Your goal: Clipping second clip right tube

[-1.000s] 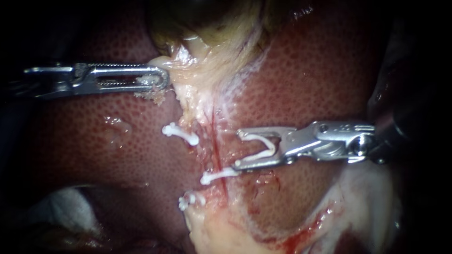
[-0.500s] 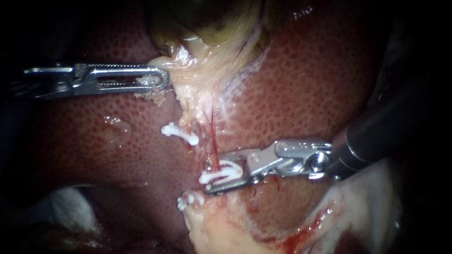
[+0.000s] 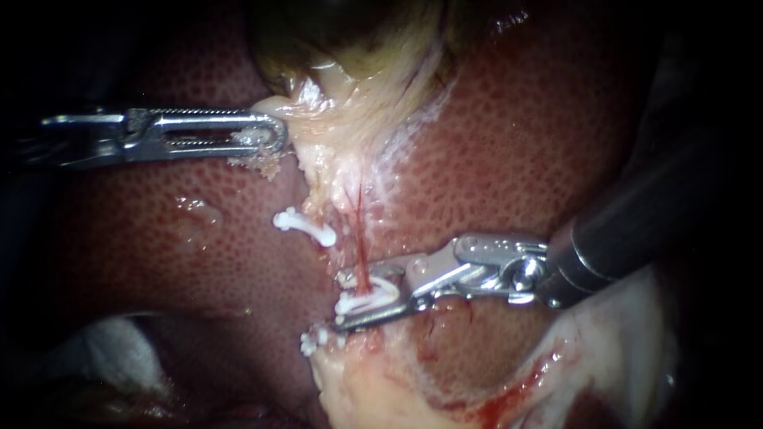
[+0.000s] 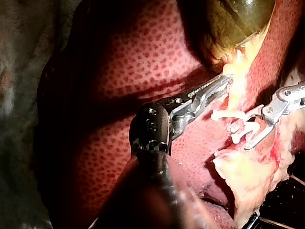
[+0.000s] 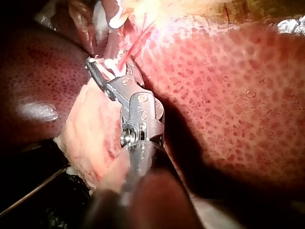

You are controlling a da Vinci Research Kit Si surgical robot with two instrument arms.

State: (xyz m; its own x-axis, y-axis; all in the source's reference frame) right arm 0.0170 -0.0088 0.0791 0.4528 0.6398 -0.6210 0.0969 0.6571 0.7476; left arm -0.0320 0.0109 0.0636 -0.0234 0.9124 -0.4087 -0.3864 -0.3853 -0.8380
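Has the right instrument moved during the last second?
Yes: right instrument advanced leftward; its jaws, holding a clip, now straddle the red tube, nearer the lower white clips.

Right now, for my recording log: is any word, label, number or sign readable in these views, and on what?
None: no text can be read in any view.
The liver, the gallbladder, the white clip in the right instrument and the left instrument show no legible word, number or sign.

A thin red tube [image 3: 362,242] runs straight down the pale tissue beneath the gallbladder [image 3: 350,40]. A white clip [image 3: 388,287], bent into a narrow loop, sits crosswise over the tube, well below the gallbladder.
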